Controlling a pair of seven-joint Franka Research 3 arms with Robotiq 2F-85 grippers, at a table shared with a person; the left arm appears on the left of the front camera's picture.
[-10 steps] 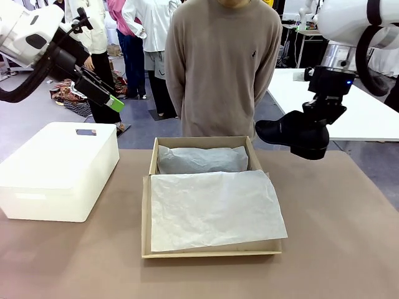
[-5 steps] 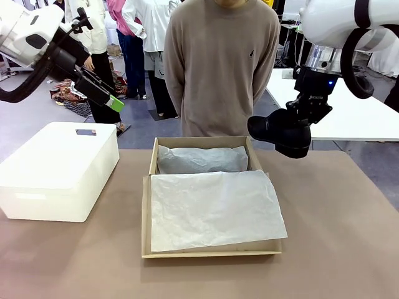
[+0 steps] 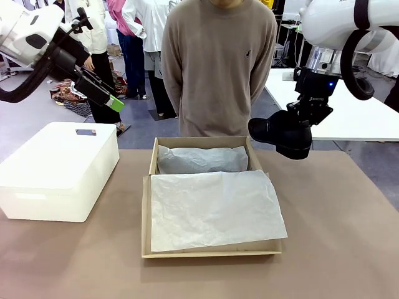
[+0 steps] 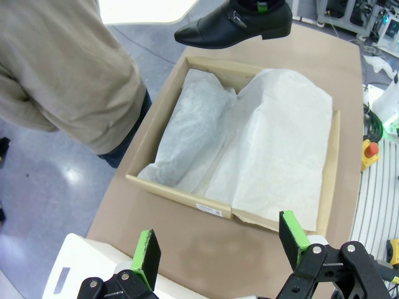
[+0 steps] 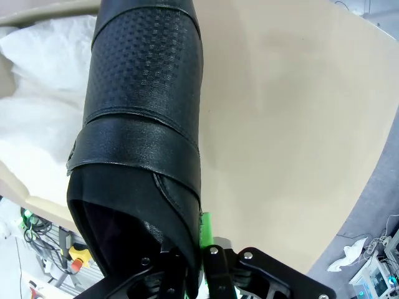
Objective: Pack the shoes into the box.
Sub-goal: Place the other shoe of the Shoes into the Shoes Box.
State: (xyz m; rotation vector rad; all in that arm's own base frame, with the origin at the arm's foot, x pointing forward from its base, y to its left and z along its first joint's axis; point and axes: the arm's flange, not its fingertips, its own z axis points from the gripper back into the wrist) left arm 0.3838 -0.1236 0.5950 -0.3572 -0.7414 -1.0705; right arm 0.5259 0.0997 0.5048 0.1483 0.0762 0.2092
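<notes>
A black shoe (image 3: 280, 132) hangs in the air, toe pointing toward the middle, just off the far right corner of the box (image 3: 199, 139) and clear of it. The right gripper (image 3: 304, 121) holds it from above, fingers pinched narrow on the back of the shoe's opening. The open cardboard box sits at the middle of the table (image 3: 336, 237), white tissue paper (image 3: 215, 208) bunched in its far half and spread flat over the near half. A white bin (image 3: 56, 168) stands by the table's left edge. Above it the left gripper (image 4: 218, 233) hovers with its fingers spread wide, holding nothing. A person (image 3: 218, 68) stands at the far edge, behind the box.
</notes>
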